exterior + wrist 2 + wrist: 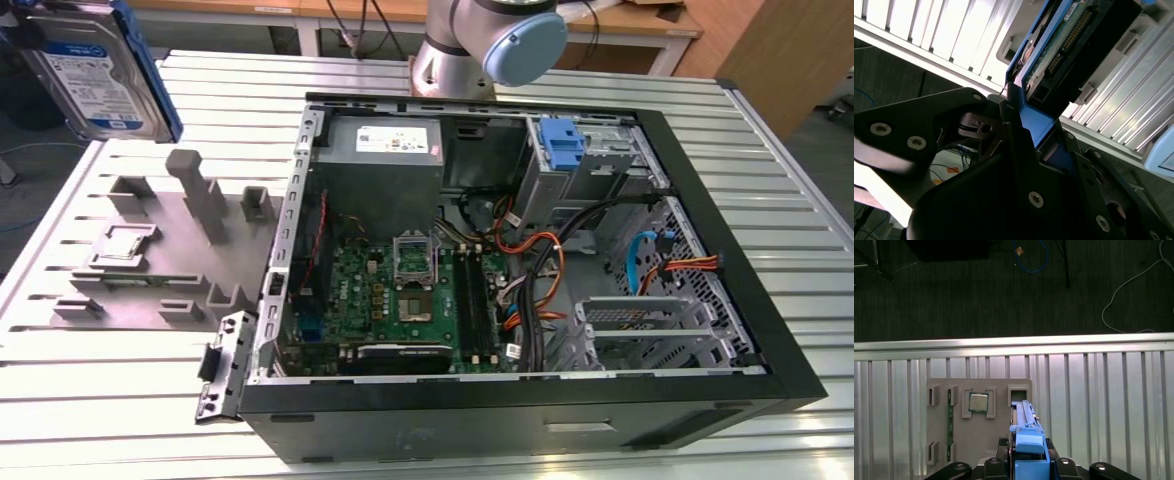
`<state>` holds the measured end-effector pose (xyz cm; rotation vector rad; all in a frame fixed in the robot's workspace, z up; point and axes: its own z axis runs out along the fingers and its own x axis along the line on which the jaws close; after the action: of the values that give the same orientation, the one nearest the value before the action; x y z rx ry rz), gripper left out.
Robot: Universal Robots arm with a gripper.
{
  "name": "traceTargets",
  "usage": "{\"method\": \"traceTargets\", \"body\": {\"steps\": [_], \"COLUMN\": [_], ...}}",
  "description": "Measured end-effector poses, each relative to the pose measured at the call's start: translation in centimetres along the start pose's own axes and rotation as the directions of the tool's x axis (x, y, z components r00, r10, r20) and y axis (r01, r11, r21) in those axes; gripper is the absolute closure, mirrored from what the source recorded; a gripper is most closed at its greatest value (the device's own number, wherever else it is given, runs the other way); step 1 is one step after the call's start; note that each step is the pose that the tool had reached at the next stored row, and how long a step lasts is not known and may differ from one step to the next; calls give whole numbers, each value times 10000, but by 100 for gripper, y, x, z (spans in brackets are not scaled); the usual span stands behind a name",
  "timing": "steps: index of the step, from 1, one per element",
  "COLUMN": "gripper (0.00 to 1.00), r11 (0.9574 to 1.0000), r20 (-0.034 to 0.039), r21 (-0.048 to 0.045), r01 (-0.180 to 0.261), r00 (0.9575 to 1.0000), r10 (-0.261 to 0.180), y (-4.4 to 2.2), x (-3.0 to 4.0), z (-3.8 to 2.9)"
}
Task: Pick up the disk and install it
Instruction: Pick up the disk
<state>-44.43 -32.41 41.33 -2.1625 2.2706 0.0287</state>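
Disk (91, 62) pinched between the fingers, up clear of the table (120, 400). At the exterior view's left, shows its white-and-blue label face, with the blue frame (150, 72) along one edge. Further right and lower than the fingers: grey fixture plate (160, 250) carrying a small square chip (123, 243), then the open computer case (534, 270) with a blue bracket (563, 150) in its drive bay. Arm base (487, 40) behind the case.

In the second wrist view, shows instead the disk's green circuit-board underside, running out past the fingertips. Gripper (1040, 126) closed down: black fingers (1014, 131) nearly together, pressing the blue frame's end from both sides.

In the first wrist view, seen edge-on, standing straight out from between the fingers, with fixture plate and chip on the slatted table beyond the fingertips.
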Motion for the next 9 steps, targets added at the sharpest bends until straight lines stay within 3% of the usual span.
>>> {"method": "traceTargets", "body": {"steps": [9], "gripper": [64], "r11": [10000], "r20": [1], "r21": [0], "r01": [0], "r00": [10000], "r10": [0], "y": [0], "x": [-1], "z": [-35]}}
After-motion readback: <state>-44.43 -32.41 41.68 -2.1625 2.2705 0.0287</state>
